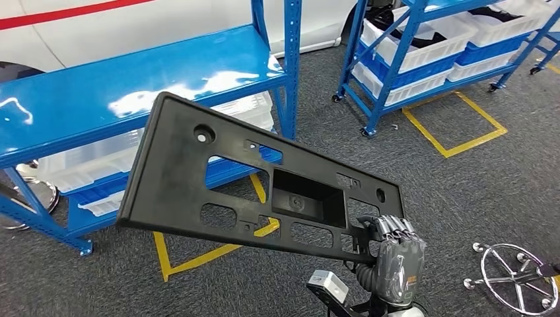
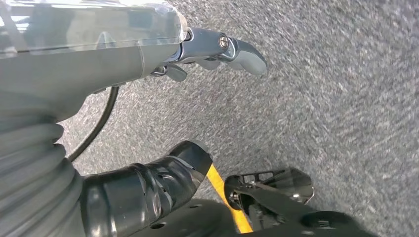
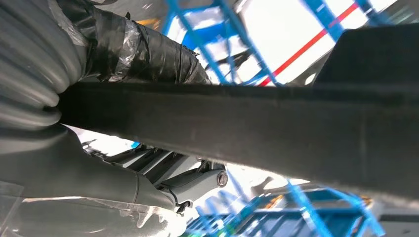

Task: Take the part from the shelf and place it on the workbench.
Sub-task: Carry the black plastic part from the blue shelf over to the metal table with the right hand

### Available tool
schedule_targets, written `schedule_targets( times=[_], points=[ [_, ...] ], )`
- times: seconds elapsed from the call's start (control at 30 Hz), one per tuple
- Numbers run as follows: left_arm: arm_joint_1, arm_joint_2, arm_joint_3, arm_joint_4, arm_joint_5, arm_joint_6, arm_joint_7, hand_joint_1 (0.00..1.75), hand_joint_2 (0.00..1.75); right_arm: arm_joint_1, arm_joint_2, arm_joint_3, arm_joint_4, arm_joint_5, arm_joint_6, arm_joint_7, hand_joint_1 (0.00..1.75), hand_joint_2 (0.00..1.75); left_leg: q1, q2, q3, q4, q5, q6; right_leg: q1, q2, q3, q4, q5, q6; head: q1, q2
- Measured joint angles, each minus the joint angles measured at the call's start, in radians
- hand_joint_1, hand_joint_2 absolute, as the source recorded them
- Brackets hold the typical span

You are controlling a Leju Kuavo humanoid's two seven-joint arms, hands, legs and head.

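Part: long flat black plastic panel with rectangular cut-outs [image 1: 251, 188], held tilted in the air in front of the blue metal shelf rack [image 1: 132, 92], touching no surface
Right hand [image 1: 396, 254]: fingers curled over the panel's lower right edge, gripping it
Left hand [image 2: 123, 54]: hangs over grey carpet floor [image 2: 321, 98], fingers apart, holding nothing
Near: chrome chair base [image 1: 518, 274] on the carpet

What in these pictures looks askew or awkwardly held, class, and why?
The black plastic panel is tilted, its far end raised toward the blue shelf. The right hand grips only its near corner, so most of its length hangs unsupported. The left hand holds nothing, over grey carpet.
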Motion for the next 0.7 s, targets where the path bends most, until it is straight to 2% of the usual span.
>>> schedule_targets(
  times=[0.03, 0.07, 0.13, 0.17, 0.23, 0.27, 0.3, 0.37, 0.43, 0.47, 0.5, 0.53, 0.57, 0.6, 0.63, 0.67, 0.7],
  points=[
    [0.001, 0.0, 0.001, 0.0, 0.0, 0.0, 0.0, 0.0, 1.75, 0.005, 0.005, -0.011, -0.004, -0.006, 0.0, -0.009, 1.75, 1.75, 0.0, -0.001, -0.005, 0.007, 0.013, 0.001, 0.001, 0.014, 0.0, 0.002, 0.0, 0.0, 0.0, 0.0],
    [0.001, 0.0, 0.001, 0.0, 0.0, 0.0, -0.001, 0.0, 1.75, 0.01, 0.012, -0.024, -0.009, -0.016, 0.0, -0.022, 1.75, 1.75, 0.0, -0.004, 0.009, -0.029, 0.045, 0.003, 0.001, 0.028, 0.0, 0.005, 0.0, 0.0, 0.0, 0.0],
    [0.0, 0.0, 0.003, 0.0, 0.0, 0.0, -0.002, 0.0, 1.75, 0.019, 0.032, -0.055, -0.021, -0.052, 0.0, -0.066, 1.75, 1.75, 0.001, -0.03, 0.064, -0.158, 0.117, 0.008, 0.003, 0.054, -0.002, 0.013, -0.002, 0.004, 0.0, 0.0],
    [-0.001, 0.0, 0.004, 0.0, 0.0, 0.0, -0.003, 0.0, 1.75, 0.024, 0.045, -0.075, -0.03, -0.08, 0.0, -0.096, 1.75, 1.75, 0.002, -0.045, 0.088, -0.214, 0.135, 0.011, 0.003, 0.066, -0.006, 0.019, -0.003, 0.008, 0.0, 0.0],
    [-0.002, 0.0, 0.009, 0.0, 0.0, 0.001, -0.003, 0.0, 1.75, 0.037, 0.078, -0.122, -0.05, -0.15, -0.001, -0.169, 1.75, 1.75, 0.0, -0.062, 0.104, -0.256, 0.136, 0.016, 0.003, 0.083, -0.016, 0.023, 0.0, 0.02, 0.0, 0.0],
    [-0.002, 0.0, 0.011, 0.0, 0.0, 0.001, -0.003, 0.0, 1.75, 0.044, 0.094, -0.149, -0.06, -0.185, -0.001, -0.203, 1.75, 1.75, 0.0, -0.055, 0.105, -0.262, 0.137, 0.02, 0.001, 0.091, -0.02, 0.022, 0.003, 0.027, 0.0, 0.0],
    [-0.002, 0.0, 0.014, 0.0, 0.0, 0.001, -0.003, 0.0, 1.75, 0.052, 0.108, -0.174, -0.07, -0.214, -0.001, -0.231, 1.75, 1.75, 0.0, -0.045, 0.106, -0.266, 0.141, 0.026, 0.0, 0.087, -0.022, 0.023, 0.004, 0.033, 0.0, 0.0],
    [-0.001, 0.0, 0.017, 0.0, -0.001, 0.001, -0.003, 0.0, 1.75, 0.063, 0.127, -0.217, -0.087, -0.246, -0.002, -0.263, 1.75, 1.75, 0.003, -0.025, 0.108, -0.276, 0.149, 0.039, 0.002, 0.048, -0.038, 0.057, -0.019, 0.042, 0.003, 0.0],
    [0.0, 0.0, 0.018, 0.0, -0.002, 0.001, -0.003, 0.0, 1.75, 0.067, 0.139, -0.247, -0.096, -0.254, -0.003, -0.272, 1.75, 1.75, 0.001, -0.002, 0.108, -0.279, 0.151, 0.047, 0.001, 0.003, -0.087, 0.161, -0.079, 0.051, 0.006, 0.0],
    [0.0, 0.0, 0.019, 0.0, -0.002, 0.001, -0.003, 0.0, 1.75, 0.069, 0.144, -0.258, -0.097, -0.254, -0.003, -0.274, 1.75, 1.75, 0.0, 0.011, 0.107, -0.279, 0.151, 0.048, -0.002, -0.005, -0.117, 0.224, -0.107, 0.054, 0.006, 0.0],
    [0.001, 0.0, 0.02, 0.0, -0.003, 0.001, -0.003, 0.0, 1.75, 0.072, 0.149, -0.267, -0.098, -0.254, -0.003, -0.276, 1.75, 1.75, 0.0, 0.024, 0.107, -0.278, 0.15, 0.048, -0.004, -0.008, -0.139, 0.27, -0.122, 0.057, 0.006, 0.0],
    [0.001, 0.0, 0.02, 0.0, -0.003, 0.001, -0.003, 0.0, 1.75, 0.076, 0.154, -0.277, -0.098, -0.254, -0.003, -0.28, 1.75, 1.75, 0.0, 0.038, 0.107, -0.278, 0.149, 0.048, -0.007, -0.01, -0.144, 0.284, -0.117, 0.059, 0.006, 0.0],
    [0.0, 0.0, 0.02, 0.0, -0.003, 0.001, -0.003, 0.0, 1.75, 0.078, 0.157, -0.285, -0.099, -0.255, -0.003, -0.284, 1.75, 1.75, 0.0, 0.05, 0.108, -0.278, 0.148, 0.047, -0.009, -0.014, -0.128, 0.256, -0.094, 0.06, 0.006, 0.0],
    [-0.001, 0.0, 0.02, 0.0, -0.003, 0.001, -0.004, 0.0, 1.75, 0.08, 0.162, -0.293, -0.101, -0.259, -0.003, -0.289, 1.75, 1.75, 0.0, 0.061, 0.11, -0.278, 0.146, 0.044, -0.009, -0.025, -0.094, 0.196, -0.061, 0.058, 0.006, 0.0],
    [-0.002, -0.001, 0.02, 0.0, -0.003, 0.001, -0.004, 0.0, 1.75, 0.08, 0.166, -0.3, -0.104, -0.263, -0.003, -0.294, 1.75, 1.75, -0.001, 0.07, 0.113, -0.278, 0.143, 0.041, -0.007, -0.049, -0.056, 0.125, -0.035, 0.055, 0.006, 0.0],
    [-0.002, -0.001, 0.02, 0.0, -0.003, 0.001, -0.005, 0.0, 1.75, 0.08, 0.17, -0.305, -0.108, -0.266, -0.003, -0.298, 1.75, 1.75, -0.003, 0.079, 0.115, -0.277, 0.14, 0.036, -0.002, -0.07, -0.025, 0.066, -0.018, 0.05, 0.006, 0.0],
    [-0.002, -0.001, 0.021, 0.0, -0.003, 0.001, -0.005, 0.0, 1.75, 0.08, 0.174, -0.309, -0.113, -0.27, -0.003, -0.302, 1.75, 1.75, -0.006, 0.088, 0.117, -0.277, 0.138, 0.031, 0.004, -0.085, -0.008, 0.03, -0.011, 0.043, 0.006, 0.0]
  ],
)
